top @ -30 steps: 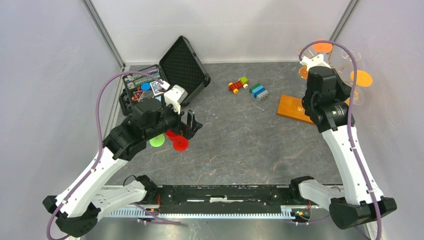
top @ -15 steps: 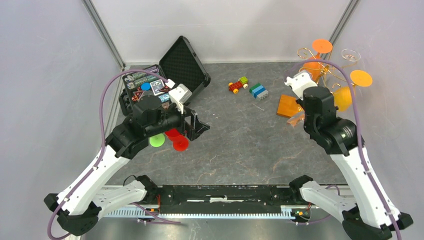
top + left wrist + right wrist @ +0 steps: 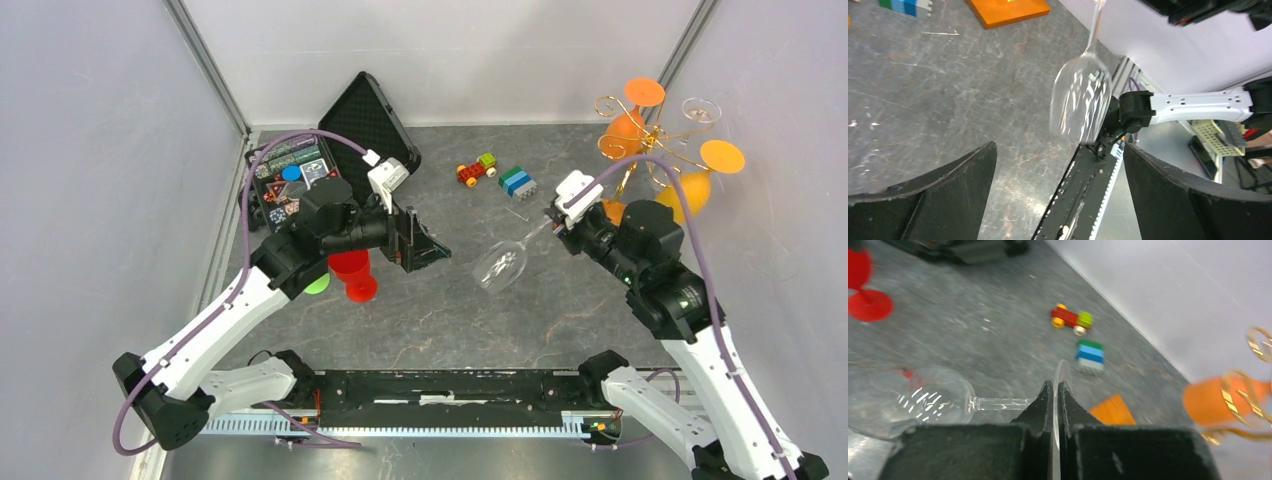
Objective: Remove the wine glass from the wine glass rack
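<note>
On my grey marbled table (image 3: 480,320) stands one wine glass rack (image 3: 652,137) of thin gold wire scrolls, two flat orange discs (image 3: 645,92) among its arms. Left of the rack and clear of it, one smooth transparent wine glass (image 3: 500,265) tilts in the air, its round foot pinched by my right gripper (image 3: 560,222); farther left, my left gripper (image 3: 415,245) gapes empty.

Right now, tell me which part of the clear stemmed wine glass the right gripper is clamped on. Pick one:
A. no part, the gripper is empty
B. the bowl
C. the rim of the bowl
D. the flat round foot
D: in the right wrist view the right gripper is shut on the thin flat round foot of the clear stemmed wine glass, while the stem and bowl stick out free to one side.
</note>
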`<state>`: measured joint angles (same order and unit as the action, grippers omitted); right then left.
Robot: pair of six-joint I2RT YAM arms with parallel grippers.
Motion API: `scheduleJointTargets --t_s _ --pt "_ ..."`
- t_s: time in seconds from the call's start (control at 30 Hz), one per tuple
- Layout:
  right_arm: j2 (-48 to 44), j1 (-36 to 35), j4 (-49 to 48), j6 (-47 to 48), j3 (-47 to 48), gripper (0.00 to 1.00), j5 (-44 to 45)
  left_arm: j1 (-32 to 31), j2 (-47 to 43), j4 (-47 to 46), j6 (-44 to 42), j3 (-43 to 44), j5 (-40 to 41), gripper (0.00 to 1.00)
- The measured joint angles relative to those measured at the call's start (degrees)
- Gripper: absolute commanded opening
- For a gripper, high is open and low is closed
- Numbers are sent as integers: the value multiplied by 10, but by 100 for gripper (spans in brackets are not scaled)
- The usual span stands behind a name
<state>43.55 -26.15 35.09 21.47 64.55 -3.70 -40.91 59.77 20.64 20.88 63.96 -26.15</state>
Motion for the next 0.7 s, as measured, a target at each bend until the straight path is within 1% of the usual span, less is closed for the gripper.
scheduleJointTargets --t_s 0.1,0.2,0.33,0.4,0.5,0.6,0.7 --pt "-8 0 -72 -16 -54 0 -87 0 16 -26 33 -7 -20 100" --pt "-8 0 -131 -28 -96 0 -155 0 34 -57 65 -8 -31 99" --pt "-17 -1 -227 -45 -150 0 -231 0 65 -96 107 -8 -42 92" --pt "-25 -2 -281 -61 -177 0 -264 0 85 -106 125 -8 -41 88" --pt "-31 -6 -363 -91 -213 0 -304 0 112 -115 148 -8 -41 84" --pt "-27 -9 -423 -113 -232 0 -329 0 132 -125 166 -8 -50 80" --pt "-16 -15 -469 -128 -242 0 -343 0 143 -139 184 -8 -66 70"
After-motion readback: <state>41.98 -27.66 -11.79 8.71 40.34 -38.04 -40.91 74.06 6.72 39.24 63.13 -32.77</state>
